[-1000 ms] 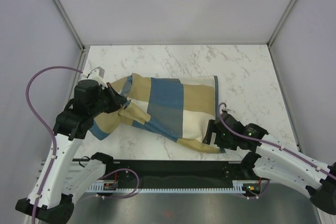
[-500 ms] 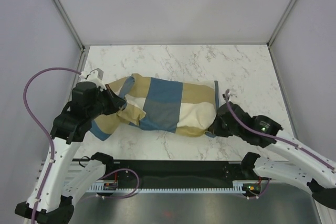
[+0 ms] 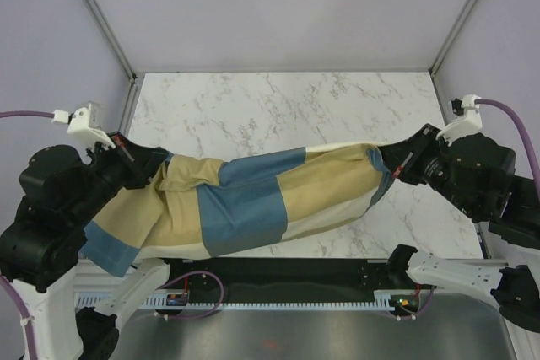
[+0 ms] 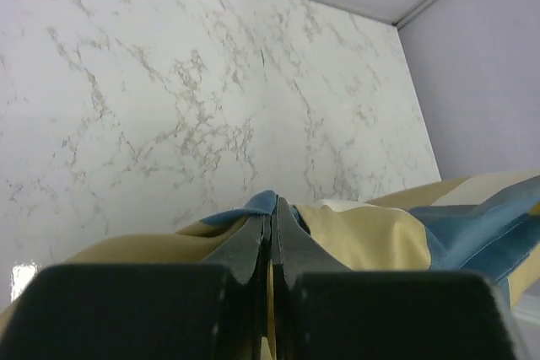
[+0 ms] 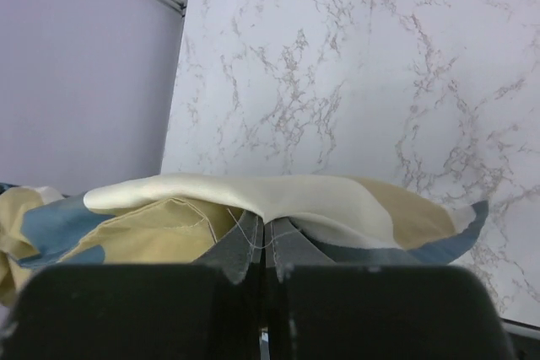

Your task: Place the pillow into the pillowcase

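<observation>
Pillowcase (image 3: pixel 253 208) strung up off desk (image 3: pixel 278 107) along its near edge, bulging in the middle; pillow not seen, cannot tell if inside. Left end pinched tight by left gripper (image 3: pixel 154 163), right end by right gripper (image 3: pixel 388 158)

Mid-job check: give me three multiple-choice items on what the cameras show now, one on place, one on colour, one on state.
1. Where is the pillowcase?
A) lying flat, let go
B) strung between the left end effector and the right end effector
C) bunched in one end effector

2. Its blocks are:
A) blue, tan and cream
B) red and green
C) black and white

3. The left end effector is:
A) wide open
B) out of view
C) shut on the pillowcase

Answers: 1 B, each end is pinched by one end effector; 2 A, those colours show from above; 3 C, its jaws are closed on it.
</observation>
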Controlling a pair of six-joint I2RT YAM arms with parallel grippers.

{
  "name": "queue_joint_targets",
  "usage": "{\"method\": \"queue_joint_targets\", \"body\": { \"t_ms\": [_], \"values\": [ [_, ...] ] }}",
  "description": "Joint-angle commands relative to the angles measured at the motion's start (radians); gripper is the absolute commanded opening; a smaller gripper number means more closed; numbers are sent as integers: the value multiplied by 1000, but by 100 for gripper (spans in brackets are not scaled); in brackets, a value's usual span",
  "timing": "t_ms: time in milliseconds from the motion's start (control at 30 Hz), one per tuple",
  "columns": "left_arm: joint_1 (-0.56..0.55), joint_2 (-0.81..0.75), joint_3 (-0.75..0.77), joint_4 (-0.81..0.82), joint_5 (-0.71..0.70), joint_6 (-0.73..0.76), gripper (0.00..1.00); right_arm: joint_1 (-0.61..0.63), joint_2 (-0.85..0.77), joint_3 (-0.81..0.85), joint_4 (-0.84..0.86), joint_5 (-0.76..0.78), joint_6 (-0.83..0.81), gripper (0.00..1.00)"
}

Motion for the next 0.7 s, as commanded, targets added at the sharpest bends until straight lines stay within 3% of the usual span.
{"method": "queue_joint_targets", "body": {
  "t_ms": [0,133,300,400,433,467,500,533,633,667],
  "values": [
    [2,14,122,-29,-19,55,2,3,-2,18,-32,61,-11,0],
    [1,22,66,-4,46,53,2,5,-29,-34,-27,116,18,0],
    [2,77,-239,236,190,-17,2,5,58,-70,-20,289,53,0],
    [4,180,-362,404,152,-51,2,-3,161,-88,5,485,76,0],
    [12,279,-368,428,108,-60,2,-54,196,-77,11,498,72,0],
    [21,333,-358,480,106,-81,2,-106,263,-62,60,483,55,0],
    [32,385,-349,506,122,-95,2,-233,291,-52,112,427,-29,0],
    [53,451,-332,531,171,-107,2,-298,317,-57,169,286,-61,0],
    [65,672,-188,567,144,-123,2,-534,443,-72,348,43,-130,0],
    [70,780,-78,565,130,-99,6,-577,530,-60,396,30,-135,0]
  ]
}}
